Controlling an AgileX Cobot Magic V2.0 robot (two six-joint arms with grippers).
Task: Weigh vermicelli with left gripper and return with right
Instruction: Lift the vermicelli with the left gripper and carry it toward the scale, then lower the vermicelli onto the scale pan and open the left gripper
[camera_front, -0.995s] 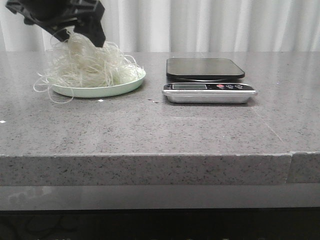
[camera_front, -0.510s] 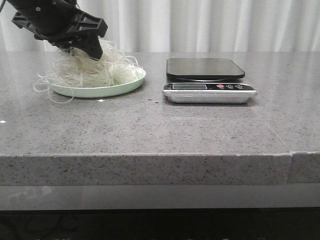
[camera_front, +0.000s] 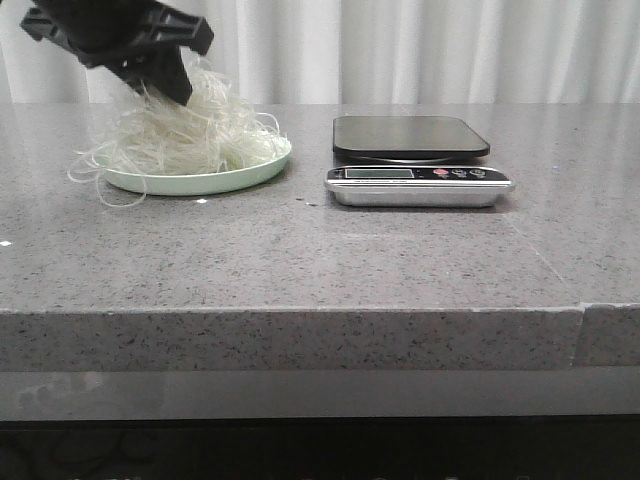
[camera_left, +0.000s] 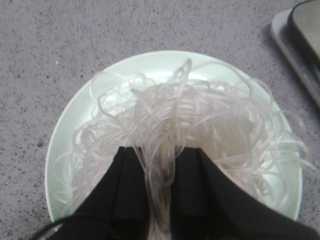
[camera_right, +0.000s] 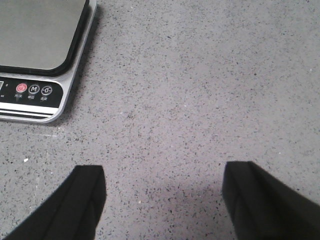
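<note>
The left hand (camera_left: 160, 200) is pinched tight on a tuft of the vermicelli (camera_front: 185, 135), whose bulk rests on the green plate (camera_front: 200, 182) beside the scale (camera_front: 415, 160), likely for lifting across, while the right hand (camera_right: 162, 200) waits wide open, holding nothing.

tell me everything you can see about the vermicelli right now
The vermicelli is a fluffy mound of thin, wiry, translucent whitish strands with stray loops, some hanging over the rim of the pale green plate it sits on. The left gripper is shut on a bunch near the top, drawing that tuft upward while most of the mound rests on the plate, left of the scale.
</note>
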